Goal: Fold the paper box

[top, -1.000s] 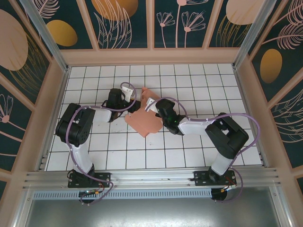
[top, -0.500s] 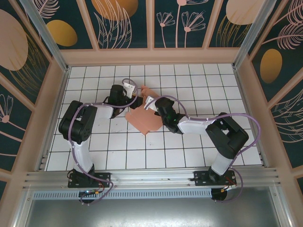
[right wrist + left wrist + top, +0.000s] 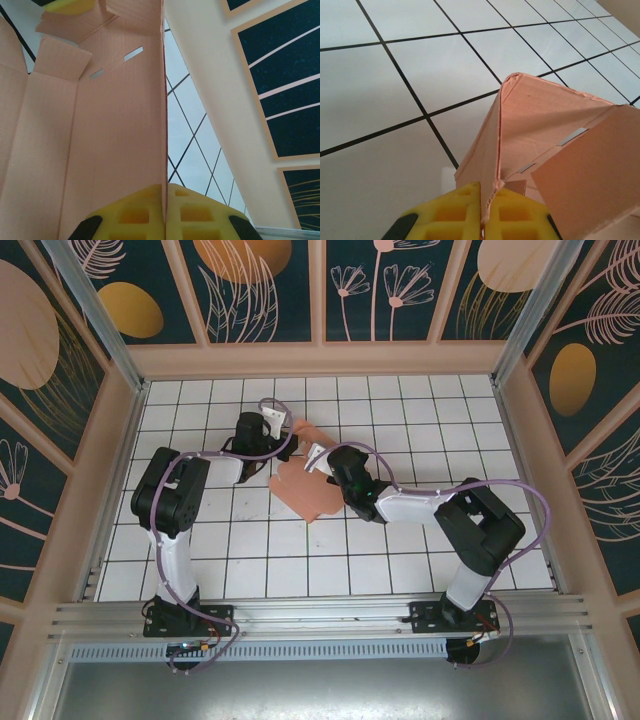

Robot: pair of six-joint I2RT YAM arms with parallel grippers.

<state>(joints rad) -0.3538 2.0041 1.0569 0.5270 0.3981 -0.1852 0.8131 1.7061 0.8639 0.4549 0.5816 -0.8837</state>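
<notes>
Midway across the white tiled desk (image 3: pixel 420 410), a little toward its far side, the salmon-pink paper box (image 3: pixel 308 490) sits half-formed between the two arms. On its left, the left end effector (image 3: pixel 482 212) has its yellow pads pressed together on the thin edge of a raised corner panel. On its right, the right end effector (image 3: pixel 164 212) is likewise clamped on the edge of an upright side wall, the card rising straight out from between its pads.

The step in hand looks like bringing the walls up square so the tabs can meet the narrow slots (image 3: pixel 133 53). Doing it well probably means swinging each panel about its scored crease and moving both arms in step. Neither arm should pull outward, since card this thin could tear, buckle or slip from a pinch.

As a container the box is unfinished. Its inside shows bare card and loose flaps, with nothing in it.
</notes>
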